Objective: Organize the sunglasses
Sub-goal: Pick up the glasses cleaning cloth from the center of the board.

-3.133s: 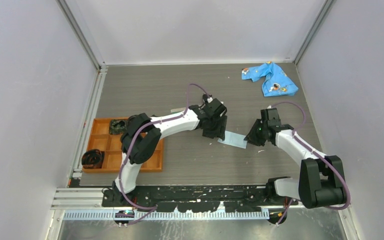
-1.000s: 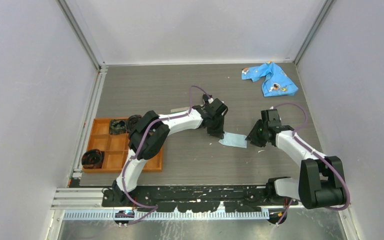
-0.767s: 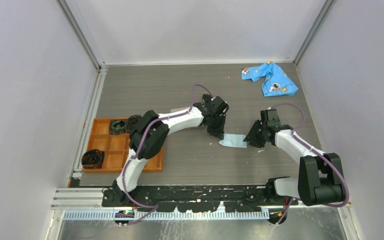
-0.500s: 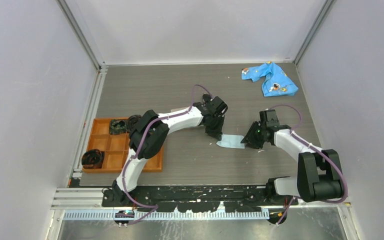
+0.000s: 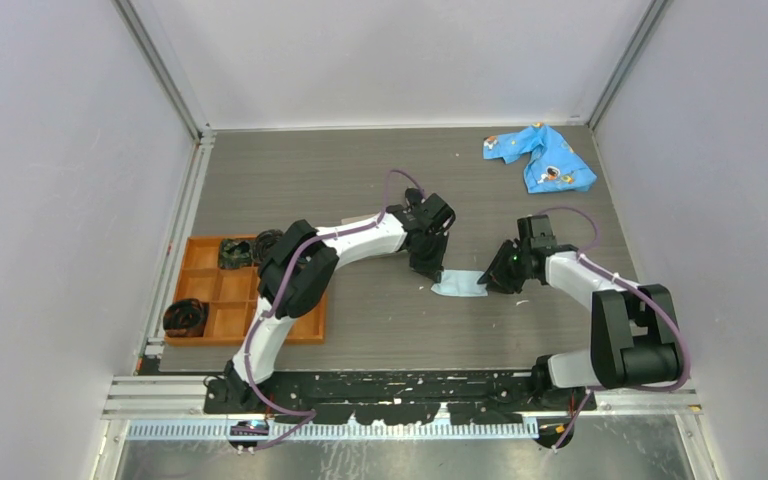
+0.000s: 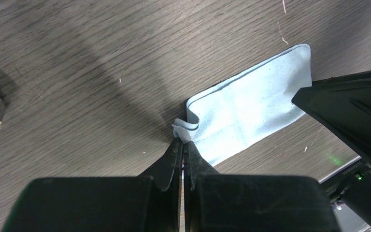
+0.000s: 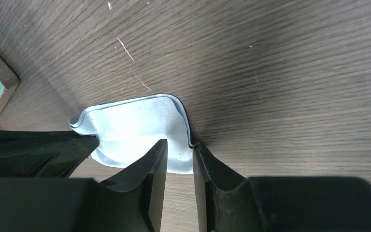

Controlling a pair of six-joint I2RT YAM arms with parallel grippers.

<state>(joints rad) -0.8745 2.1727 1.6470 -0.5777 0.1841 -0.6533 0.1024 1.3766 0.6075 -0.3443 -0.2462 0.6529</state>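
Left wrist: left gripper (image 6: 182, 141) pinches the pale blue flat cloth's (image 6: 251, 116) left corner. The right gripper (image 7: 178, 143), jaws narrowly parted, straddles its right edge. The sunglasses cannot be made out.

Both arms reach inward and low, left claw (image 6: 182, 143) pinched shut, right claw (image 7: 178, 144) narrowly parted.

I see the pale blue cloth (image 5: 460, 284); left gripper (image 5: 433, 272) at its left end, right gripper (image 5: 493, 281) at its right end; orange tray (image 5: 230, 290) well left of it.
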